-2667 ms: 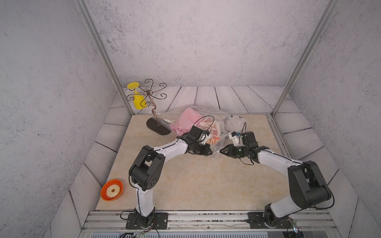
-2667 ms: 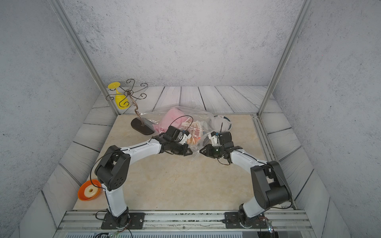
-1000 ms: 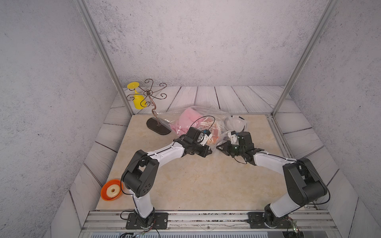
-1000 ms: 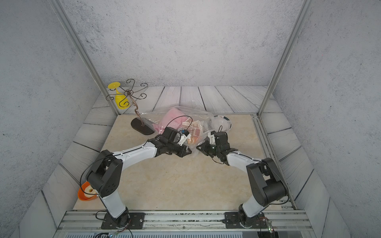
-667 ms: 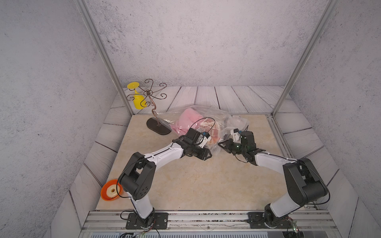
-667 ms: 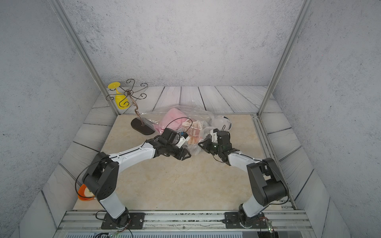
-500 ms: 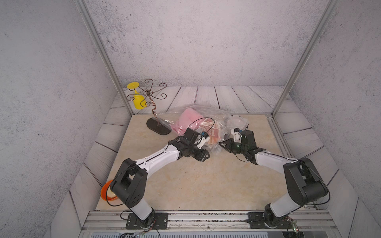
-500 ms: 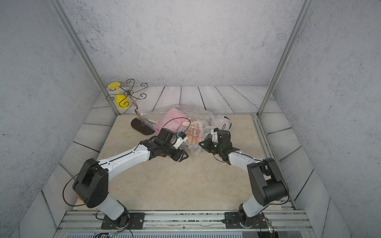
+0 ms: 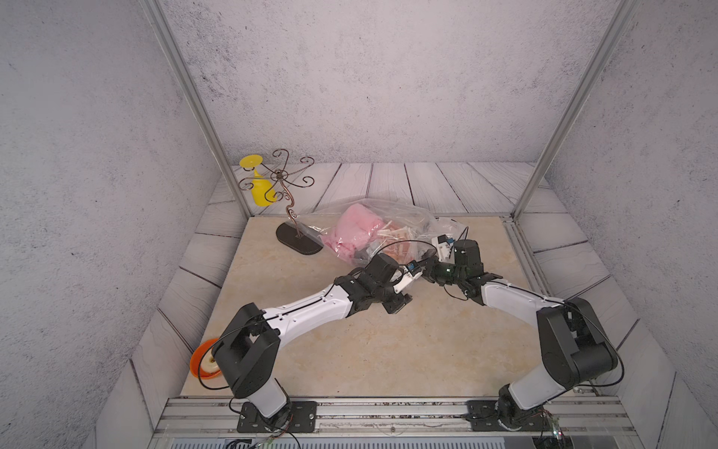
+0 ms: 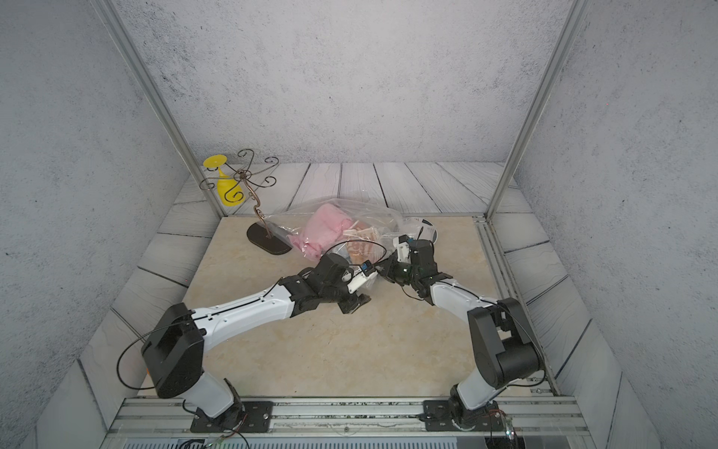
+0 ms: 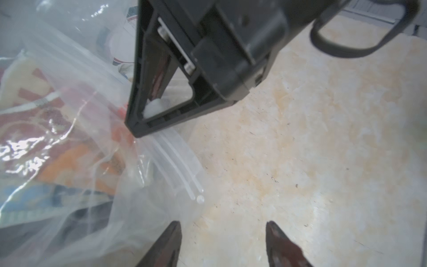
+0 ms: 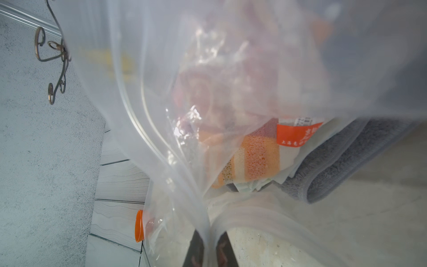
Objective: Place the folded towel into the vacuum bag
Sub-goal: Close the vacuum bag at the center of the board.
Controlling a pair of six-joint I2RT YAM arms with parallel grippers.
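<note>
The vacuum bag (image 9: 412, 217) (image 10: 373, 212) lies crumpled at the back of the mat. A pink towel (image 9: 355, 227) (image 10: 324, 225) and an orange patterned cloth sit inside it. A round white plate with a patterned rim lies at its right end. In the right wrist view a folded grey towel (image 12: 346, 166) shows through the plastic, low in the bag (image 12: 161, 92). My right gripper (image 9: 427, 268) (image 10: 382, 268) (image 12: 210, 233) is shut on the bag's zip edge. My left gripper (image 9: 398, 305) (image 10: 351, 305) (image 11: 223, 223) is open over bare mat, beside the bag's corner (image 11: 161, 161).
A curly metal stand (image 9: 289, 202) on a dark oval base stands at the back left, with a yellow goblet (image 9: 260, 190) hanging upside down on it. An orange bowl with a cream ring in it stands on the mat's left front corner. The two wrists nearly touch.
My left gripper has opened, let go of the bag and drawn back toward the front. The right gripper keeps its grip on the bag's edge.
</note>
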